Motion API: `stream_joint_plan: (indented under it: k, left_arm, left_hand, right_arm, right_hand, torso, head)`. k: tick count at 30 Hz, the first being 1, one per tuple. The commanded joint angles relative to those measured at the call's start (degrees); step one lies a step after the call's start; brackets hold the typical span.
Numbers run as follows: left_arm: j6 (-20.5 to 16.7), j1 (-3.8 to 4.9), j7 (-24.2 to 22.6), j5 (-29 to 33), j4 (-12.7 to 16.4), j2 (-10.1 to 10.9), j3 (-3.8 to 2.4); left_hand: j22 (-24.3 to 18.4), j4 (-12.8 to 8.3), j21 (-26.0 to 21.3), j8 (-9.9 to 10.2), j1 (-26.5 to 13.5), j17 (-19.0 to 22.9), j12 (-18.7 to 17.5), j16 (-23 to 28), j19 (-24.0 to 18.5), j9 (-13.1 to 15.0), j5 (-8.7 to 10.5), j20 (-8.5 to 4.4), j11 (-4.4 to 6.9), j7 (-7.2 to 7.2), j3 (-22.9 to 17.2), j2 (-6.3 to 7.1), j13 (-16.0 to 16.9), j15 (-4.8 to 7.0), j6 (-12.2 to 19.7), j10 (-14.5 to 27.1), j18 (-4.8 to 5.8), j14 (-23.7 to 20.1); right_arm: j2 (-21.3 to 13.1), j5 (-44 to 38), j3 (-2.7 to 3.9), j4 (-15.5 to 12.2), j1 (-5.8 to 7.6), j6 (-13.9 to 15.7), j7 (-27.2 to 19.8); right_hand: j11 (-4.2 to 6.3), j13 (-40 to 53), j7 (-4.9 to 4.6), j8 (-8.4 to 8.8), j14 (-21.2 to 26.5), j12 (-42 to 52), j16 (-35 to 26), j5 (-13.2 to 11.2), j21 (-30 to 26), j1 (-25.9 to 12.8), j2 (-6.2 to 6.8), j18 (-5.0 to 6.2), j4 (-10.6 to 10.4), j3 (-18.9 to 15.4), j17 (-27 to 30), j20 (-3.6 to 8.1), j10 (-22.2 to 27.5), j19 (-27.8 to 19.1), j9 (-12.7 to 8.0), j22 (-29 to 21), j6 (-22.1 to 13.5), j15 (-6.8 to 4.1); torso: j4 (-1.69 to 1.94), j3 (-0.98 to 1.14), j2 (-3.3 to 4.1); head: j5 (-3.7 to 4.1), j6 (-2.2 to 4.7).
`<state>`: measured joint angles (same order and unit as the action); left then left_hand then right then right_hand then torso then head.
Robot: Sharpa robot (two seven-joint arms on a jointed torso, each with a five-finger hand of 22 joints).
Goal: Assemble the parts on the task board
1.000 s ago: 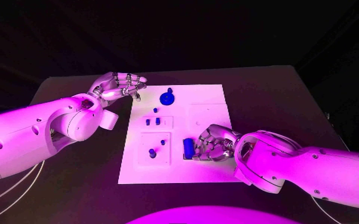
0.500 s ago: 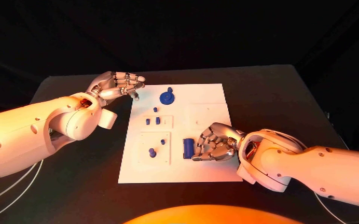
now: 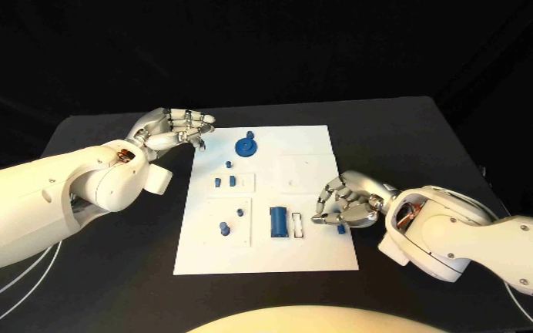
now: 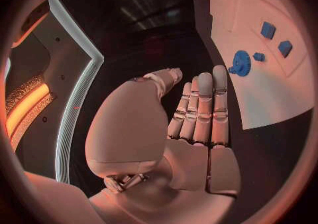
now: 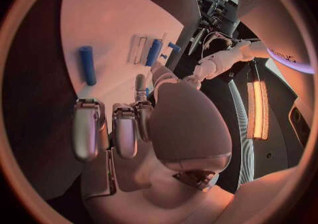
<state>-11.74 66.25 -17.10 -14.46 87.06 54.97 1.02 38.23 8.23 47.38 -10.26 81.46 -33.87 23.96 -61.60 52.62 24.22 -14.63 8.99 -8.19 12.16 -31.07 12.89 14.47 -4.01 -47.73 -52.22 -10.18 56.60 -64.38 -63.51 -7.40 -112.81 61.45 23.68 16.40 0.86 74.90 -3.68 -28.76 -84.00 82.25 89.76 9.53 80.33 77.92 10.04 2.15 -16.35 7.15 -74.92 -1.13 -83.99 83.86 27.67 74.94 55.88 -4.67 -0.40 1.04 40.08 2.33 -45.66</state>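
A black worktop [image 3: 400, 140] is carrying the white task board [image 3: 314, 256] mid-frame, dotted with blue parts [image 3: 278, 222]. At right, the right robot hand [image 3: 349, 202] is pinching a small blue piece; the left robot hand [image 3: 169, 129], upper left, is loosely curled, grasping nothing.

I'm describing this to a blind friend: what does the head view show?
A white task board lies on a black table with small blue parts on it. The right hand hovers at its right edge, the left hand curled beside its far left corner.
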Motion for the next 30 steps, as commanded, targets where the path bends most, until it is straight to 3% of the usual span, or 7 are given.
stream_joint_plan:
  k: [1,7,13,21,30]
  left_arm:
    - [1.24,0.01,-1.08,0.18,0.49,0.0,-0.04]
    - [1.59,-0.01,-1.57,0.19,1.34,0.14,-0.04]
    - [1.68,-0.02,-1.78,0.19,1.58,0.21,-0.04]
    - [1.78,-0.02,-1.78,0.2,1.6,0.23,-0.04]
    - [1.85,-0.02,-1.75,0.2,1.57,0.33,-0.04]
  left_hand:
    - [-0.07,0.28,-0.37,-0.03,0.13,0.06,0.26,-0.26,0.19,0.0,-0.33,0.26,-0.08,-0.08,0.09,-0.24,-0.1,0.01,0.28,0.43,-0.36,-0.35]
    - [-0.07,0.28,-0.37,-0.03,0.12,0.07,0.29,-0.26,0.18,0.0,-0.32,0.26,-0.08,-0.09,0.11,-0.21,-0.1,0.01,0.29,0.43,-0.36,-0.37]
    - [-0.08,0.33,-0.39,-0.03,0.05,0.08,0.3,-0.26,0.16,0.0,-0.31,0.27,-0.09,-0.09,0.15,-0.16,-0.11,0.0,0.29,0.46,-0.35,-0.39]
    - [-0.08,0.33,-0.39,-0.03,0.05,0.08,0.3,-0.26,0.16,0.0,-0.31,0.27,-0.09,-0.09,0.15,-0.16,-0.11,0.0,0.29,0.46,-0.35,-0.39]
    - [-0.08,0.37,-0.41,-0.03,0.02,0.09,0.33,-0.26,0.14,-0.01,-0.31,0.28,-0.09,-0.09,0.15,-0.16,-0.12,-0.01,0.3,0.47,-0.35,-0.41]
  right_arm:
    - [-1.52,-0.81,0.0,-0.27,0.22,2.87,-1.56]
    - [-4.66,-4.11,-0.02,0.05,0.26,3.22,0.98]
    - [-6.66,-9.99,-0.09,0.13,-0.82,2.54,5.3]
    - [-6.37,-13.36,-0.14,0.19,-2.08,2.26,8.34]
    - [-4.63,-15.34,-0.19,1.02,-3.85,1.81,11.29]
  right_hand:
    - [-0.52,9.23,-0.41,0.85,-5.71,-0.61,-0.49,0.31,-0.71,-0.48,0.01,-0.39,-0.31,-0.02,-13.88,-0.5,-1.69,4.22,-0.47,12.65,-0.67,0.54]
    - [-1.03,8.82,-0.94,2.08,-5.6,-1.25,-0.76,0.4,-1.46,-2.76,-0.3,-0.27,-0.42,-0.97,-13.46,-1.0,-1.37,4.07,-1.22,12.48,-0.76,1.02]
    - [-1.02,8.69,-0.86,2.42,-5.57,-1.47,-0.85,-0.09,-1.59,-4.66,-0.68,-0.23,-0.46,-2.01,-13.33,-1.18,-1.3,4.05,-1.48,12.45,-0.06,1.07]
    - [-0.56,9.07,-0.27,1.95,-5.65,-0.91,-0.66,-0.34,-0.83,-5.98,-0.98,-0.34,-0.51,-2.97,-13.64,-1.04,-1.7,4.23,-1.4,12.63,1.64,0.73]
    - [-0.13,9.41,0.23,1.37,-5.74,-0.44,-0.45,-1.81,-0.06,-7.45,-1.32,-0.47,-0.53,-3.93,-13.98,-0.75,-2.02,4.41,-1.2,12.82,2.72,0.37]
  torso:
    - [-0.05,0.02,-0.02]
    - [-0.04,0.03,0.04]
    - [-0.04,0.06,0.05]
    - [0.15,0.05,0.12]
    - [0.09,0.0,0.13]
  head:
    - [0.21,0.13]
    - [0.89,0.19]
    - [1.51,0.17]
    - [1.69,0.01]
    - [1.63,-0.14]
